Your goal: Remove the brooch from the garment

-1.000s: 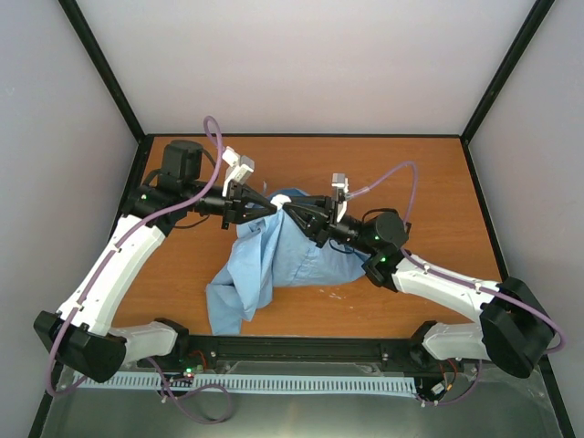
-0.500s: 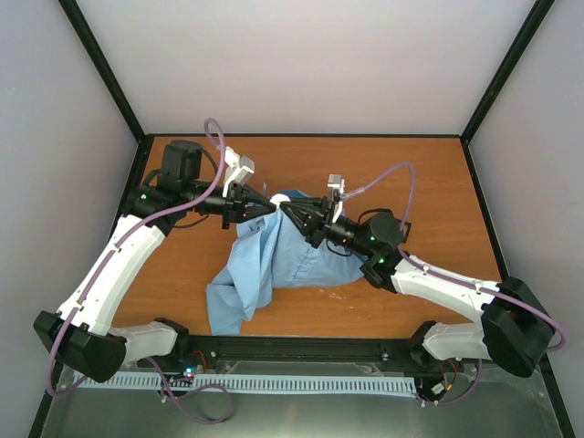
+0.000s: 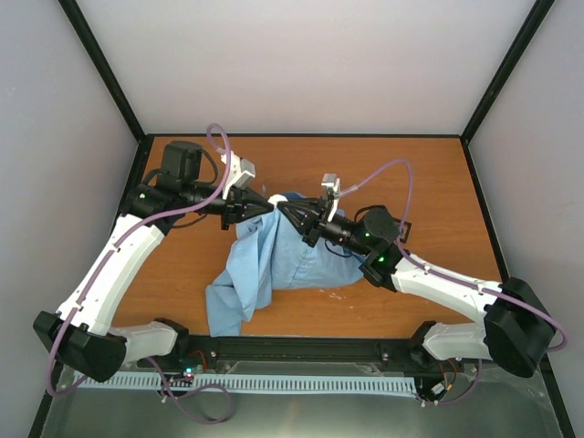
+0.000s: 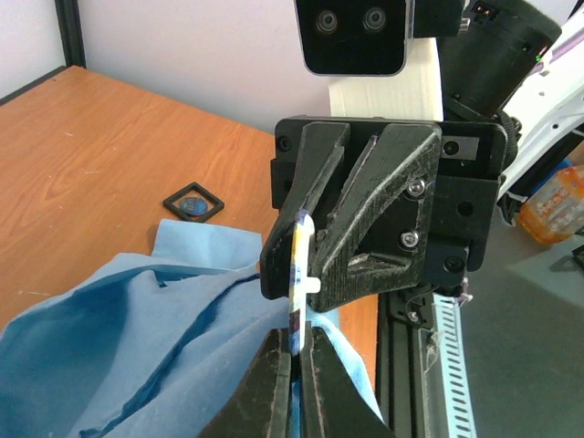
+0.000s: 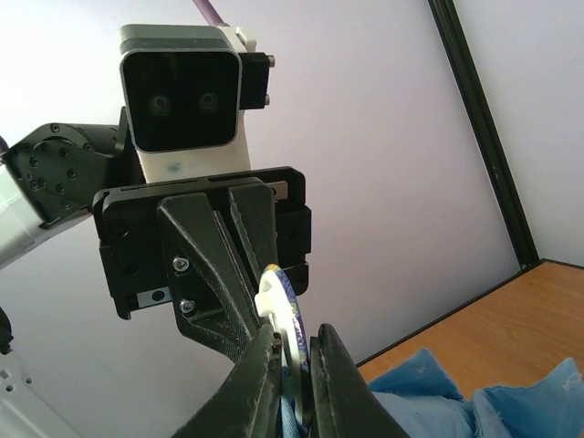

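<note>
the brooch (image 4: 297,265), at the 12 o'clock peak of the garment (image 3: 274,260), is pinched edge-on by the left gripper (image 4: 294,345) from 9 and the right gripper (image 5: 292,345) from 3 o'clock, apparently for pulling free.

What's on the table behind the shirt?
In the left wrist view, a black square frame with a blue centre lies on the table beyond the shirt. Anything under the shirt is hidden.

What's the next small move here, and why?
Probably ease the right gripper away from the left gripper: both are shut on the edge-on brooch, with the garment hanging from it, so a gentle pull apart should free it.
</note>
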`<state>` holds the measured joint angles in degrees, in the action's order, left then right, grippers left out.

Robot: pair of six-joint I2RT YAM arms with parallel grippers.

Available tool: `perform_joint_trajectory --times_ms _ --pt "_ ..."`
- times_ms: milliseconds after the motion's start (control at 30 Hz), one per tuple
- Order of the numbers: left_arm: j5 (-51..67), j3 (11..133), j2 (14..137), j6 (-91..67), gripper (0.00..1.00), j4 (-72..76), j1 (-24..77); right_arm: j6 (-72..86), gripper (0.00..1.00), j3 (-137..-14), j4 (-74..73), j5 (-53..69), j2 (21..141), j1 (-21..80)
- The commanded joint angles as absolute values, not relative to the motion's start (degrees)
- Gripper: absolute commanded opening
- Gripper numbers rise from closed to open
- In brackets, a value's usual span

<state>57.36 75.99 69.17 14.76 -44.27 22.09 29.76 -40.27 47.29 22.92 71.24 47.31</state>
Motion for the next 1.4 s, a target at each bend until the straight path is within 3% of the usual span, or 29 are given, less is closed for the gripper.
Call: perform_joint_trajectory --times_ms 0,733,1100,1367 --pt "58.85 79.54 69.38 20.72 0.01 -47.45 25.65 28.60 0.04 -42.76 42.91 18.82 71.19 47.99" --pt "56.68 83.07 71.85 24.69 0.01 -52.23 31.68 25.51 0.04 -46.40 27.59 8.54 68.45 49.56" --pt "52.87 85.24 73.32 21.15 0.01 -50.14 31.64 14.54 0.18 -54.51 9.49 16.03 67.51 49.57" --pt "40.65 83.57 72.49 22.77 0.01 -46.24 31.66 11.54 0.49 -50.50 12.37 18.95 57.89 48.89"
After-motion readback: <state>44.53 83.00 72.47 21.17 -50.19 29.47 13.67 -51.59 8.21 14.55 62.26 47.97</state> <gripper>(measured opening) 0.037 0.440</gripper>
